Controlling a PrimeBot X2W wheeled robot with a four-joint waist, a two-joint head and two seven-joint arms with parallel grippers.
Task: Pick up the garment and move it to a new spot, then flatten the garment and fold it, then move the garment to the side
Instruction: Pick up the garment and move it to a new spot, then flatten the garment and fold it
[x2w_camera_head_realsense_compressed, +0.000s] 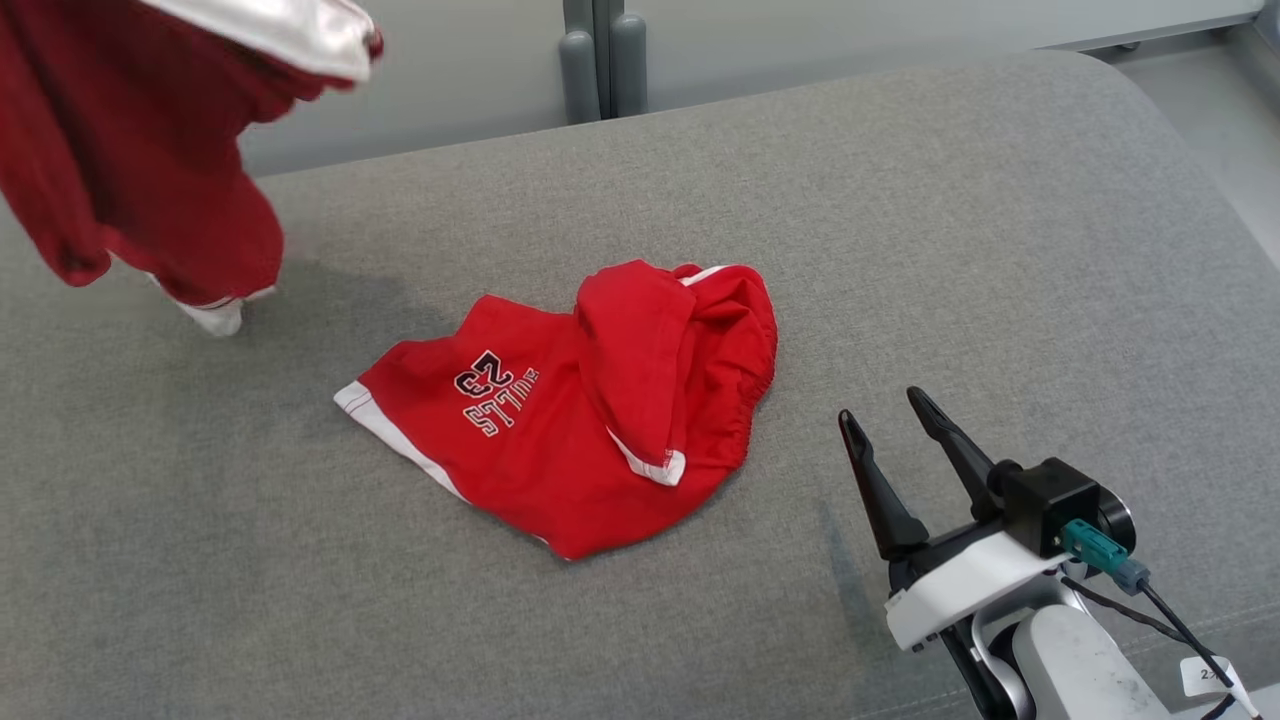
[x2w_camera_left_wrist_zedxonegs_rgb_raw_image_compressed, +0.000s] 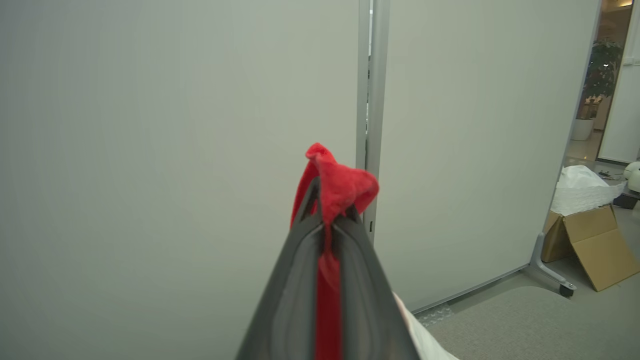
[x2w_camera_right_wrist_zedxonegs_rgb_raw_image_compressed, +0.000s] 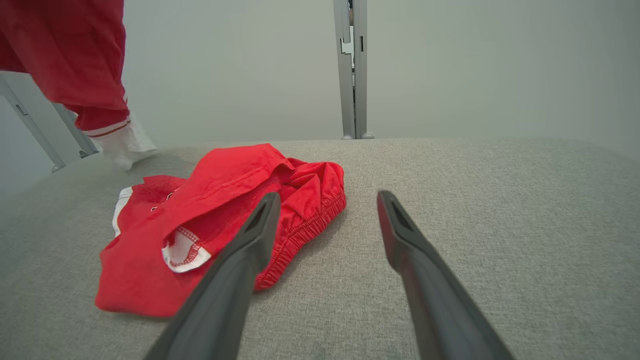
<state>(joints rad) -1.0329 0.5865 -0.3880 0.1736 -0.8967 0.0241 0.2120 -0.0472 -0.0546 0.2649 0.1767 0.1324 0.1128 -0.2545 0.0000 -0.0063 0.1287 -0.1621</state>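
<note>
**Garment up in the left gripper; placing, flattening and folding remain**

Closest to your left wrist camera, the left gripper (x2w_camera_left_wrist_zedxonegs_rgb_raw_image_compressed: 331, 210) is clamped tight on a tuft of red cloth that bunches out past its tips. That cloth appears to belong to the dark red garment (x2w_camera_head_realsense_compressed: 130, 150), which hangs at the far left of the gray surface (x2w_camera_head_realsense_compressed: 1000, 250). Its white cuff reaches down to the surface or just above it; you cannot tell which.

By my reading, only step 1, the pick-up, is under way. Setting the garment in a new spot, flattening, folding and shifting it aside are all left.

Near the middle of the surface lie crumpled red shorts (x2w_camera_head_realsense_compressed: 560, 430) with a white hem and a 23 print, well apart from the hanging garment. Your right gripper (x2w_camera_head_realsense_compressed: 880, 404) hovers just beside the shorts' waistband, jaws spread wide, holding nothing.

Off past the surface, a cardboard box (x2w_camera_left_wrist_zedxonegs_rgb_raw_image_compressed: 595, 245) stands on the floor with white crumpled sheeting (x2w_camera_left_wrist_zedxonegs_rgb_raw_image_compressed: 582, 192) heaped on it. Its inside is hidden.
</note>
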